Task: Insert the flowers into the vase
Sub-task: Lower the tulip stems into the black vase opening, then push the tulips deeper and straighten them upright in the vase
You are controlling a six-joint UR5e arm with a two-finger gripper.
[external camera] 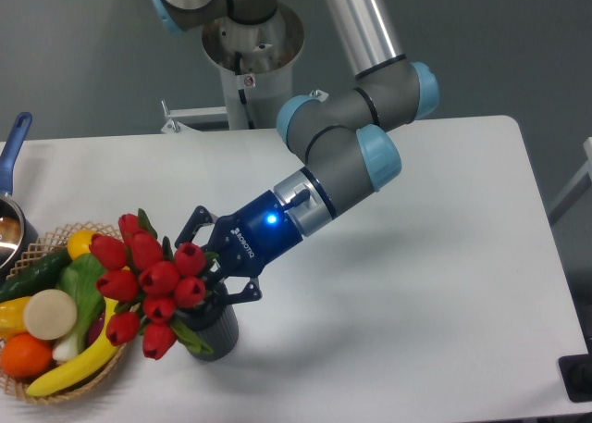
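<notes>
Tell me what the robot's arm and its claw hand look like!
The arm is made of shiny silver tubes joined by round grey joints with light blue caps. Near its end sits a silver ring. The gripper has a dark blue body with white letters too small to read and a little glowing blue light. Its two fingers are black, built from jointed links.
</notes>
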